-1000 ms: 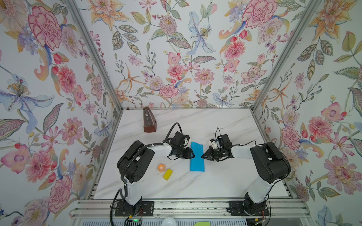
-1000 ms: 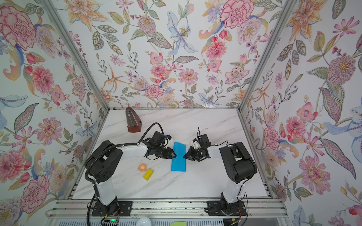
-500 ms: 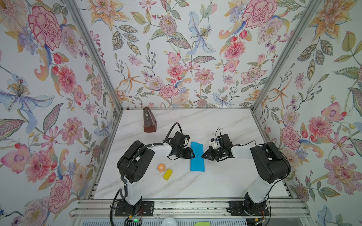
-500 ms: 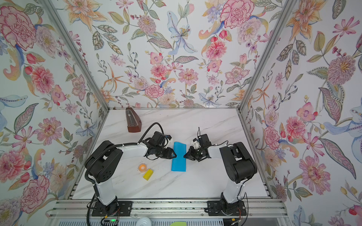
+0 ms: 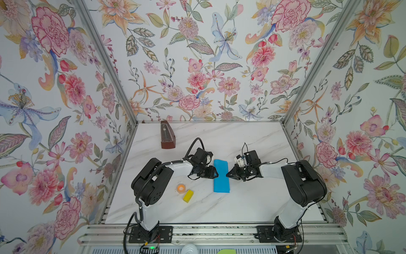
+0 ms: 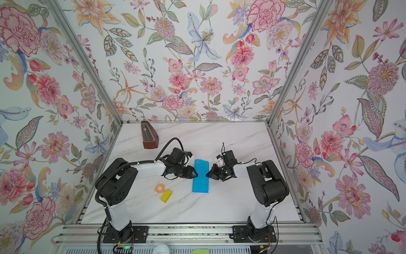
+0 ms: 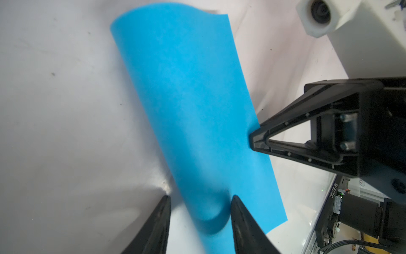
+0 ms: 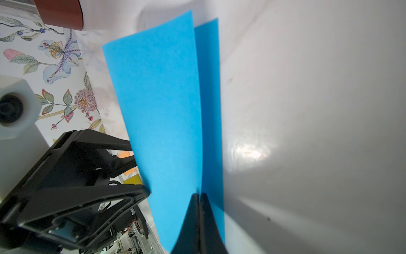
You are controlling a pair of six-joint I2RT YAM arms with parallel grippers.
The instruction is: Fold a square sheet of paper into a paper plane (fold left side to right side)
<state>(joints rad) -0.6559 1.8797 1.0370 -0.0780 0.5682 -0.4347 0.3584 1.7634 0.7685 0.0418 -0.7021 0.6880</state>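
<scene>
The paper (image 5: pixel 221 176) is looking thin, smooth and matt, uncreased at its rounded fold. The table (image 5: pixel 241 204) is gleaming like polished marble, throwing back glare. The left gripper (image 7: pixel 200 196) and right gripper (image 8: pixel 199 194) are showing matt black moulded plastic. The metronome (image 5: pixel 168 140) is shining like varnished wood, though too far off to be sure. The posts (image 5: pixel 106 63) are reading as brushed metal.
</scene>
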